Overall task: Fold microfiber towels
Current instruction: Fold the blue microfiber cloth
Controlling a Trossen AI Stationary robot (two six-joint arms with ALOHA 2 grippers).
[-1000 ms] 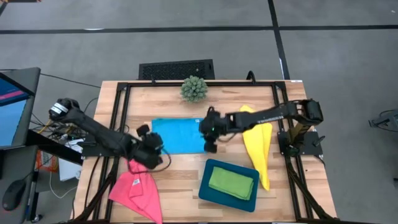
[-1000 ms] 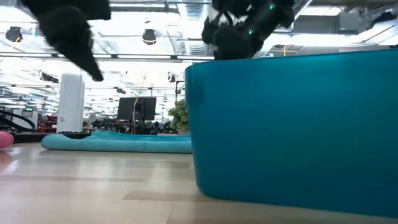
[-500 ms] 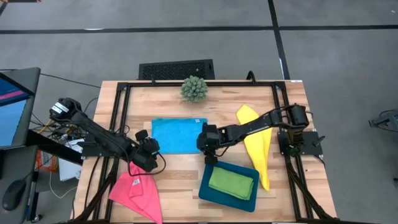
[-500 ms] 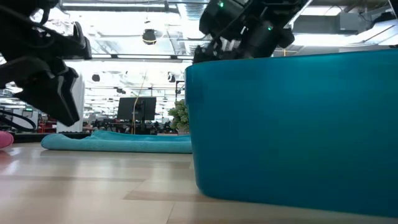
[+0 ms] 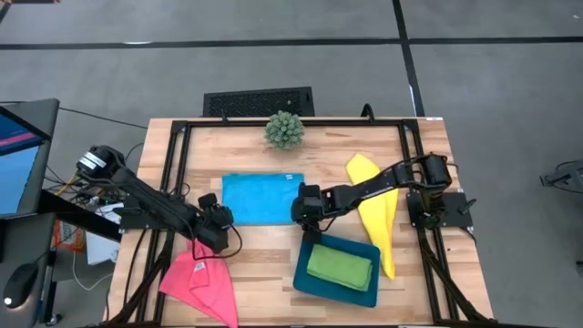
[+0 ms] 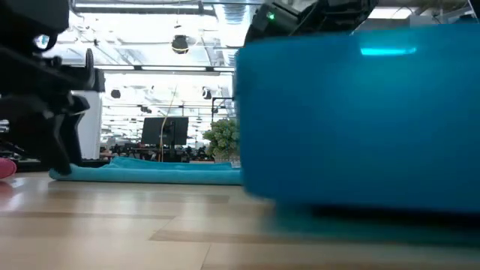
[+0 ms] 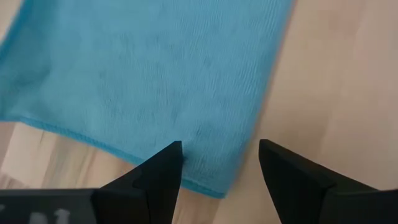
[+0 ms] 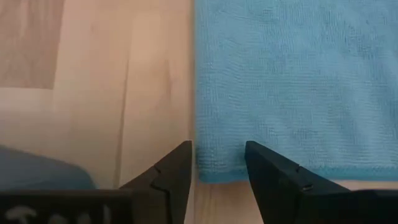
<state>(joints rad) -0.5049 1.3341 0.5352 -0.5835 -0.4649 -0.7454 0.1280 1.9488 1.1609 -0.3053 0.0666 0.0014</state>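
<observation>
The sky blue towel [image 5: 262, 198] lies flat on the table as a folded rectangle; it also shows in the low view [image 6: 150, 172]. My left gripper [image 5: 217, 223] is open and low over the towel's near left corner [image 7: 214, 183]. One finger is above the cloth and the other above bare wood. My right gripper [image 5: 305, 208] is open over the near right corner [image 8: 208, 171], straddling the towel's near edge the same way. The lime green towel [image 5: 340, 266] lies folded in the teal tray [image 5: 314, 278]. The yellow towel [image 5: 375, 210] and the pink towel [image 5: 200, 282] lie loose on the table. My left gripper has its open fingers on either side of the blue towel's near edge by the left corner, pointing down; I cannot tell whether the tips touch the cloth. My right gripper stands the same way at the near edge by the right corner; touching or not, I cannot tell.
The teal tray [image 6: 360, 120] stands just near-side of my right gripper and fills the right of the low view. A spiky green ball plant [image 5: 284, 130] stands at the table's far edge. Bare wood [image 5: 264, 255] lies between the pink towel and the tray.
My right gripper has gone toward the table's near edge and down, from the blue towel's right edge to its near right corner. My left gripper has come down at the near left corner. The teal tray has shifted slightly toward the right in the low view.
</observation>
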